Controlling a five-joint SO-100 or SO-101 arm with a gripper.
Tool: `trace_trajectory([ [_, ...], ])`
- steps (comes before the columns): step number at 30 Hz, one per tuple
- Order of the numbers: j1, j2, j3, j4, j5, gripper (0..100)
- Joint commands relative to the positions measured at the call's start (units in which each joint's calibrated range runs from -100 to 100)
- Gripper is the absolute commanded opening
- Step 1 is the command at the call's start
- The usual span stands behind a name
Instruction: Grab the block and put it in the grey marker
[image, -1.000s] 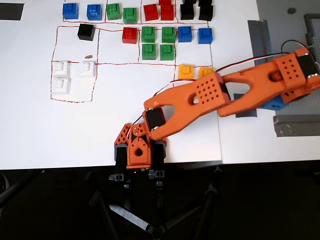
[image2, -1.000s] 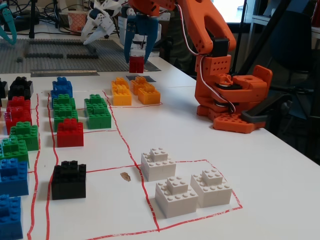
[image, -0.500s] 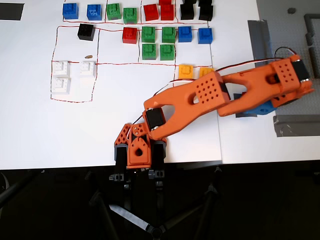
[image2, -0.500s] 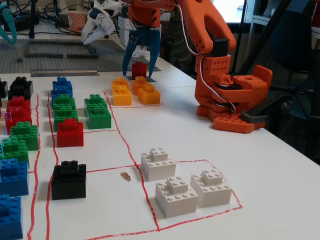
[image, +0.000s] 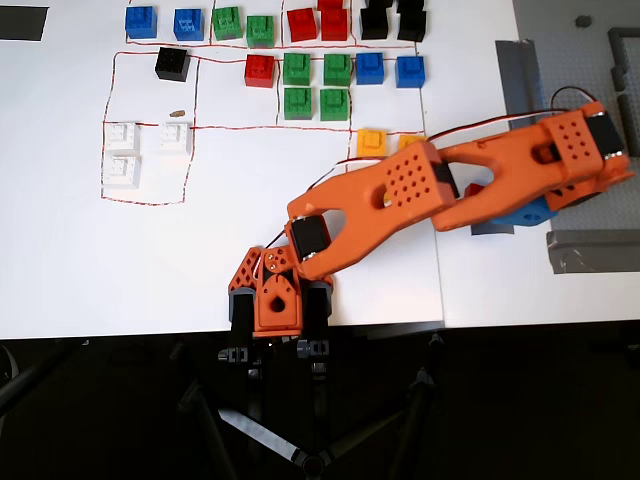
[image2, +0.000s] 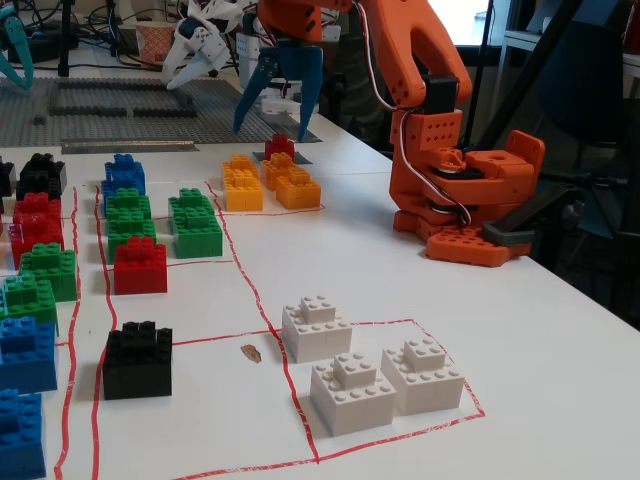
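Red block (image2: 279, 146) released; end effector (image2: 273, 118) moved sideways

White table (image2: 560, 380), cluttered bench (image2: 110, 105) behind

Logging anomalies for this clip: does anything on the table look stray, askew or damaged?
One stray thing: a small brown scrap lies on the white table beside the white bricks, near the red outline. It is too small to identify. The coloured bricks sit in tidy groups, and nothing looks damaged.
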Motion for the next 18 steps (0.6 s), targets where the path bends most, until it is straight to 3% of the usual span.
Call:
trace_trajectory([
  [1,-2.4,-14.1,0.0,1.8,0.0,38],
  [18,-17.3,-41.4,31.4,1.8,-6.7,23],
])
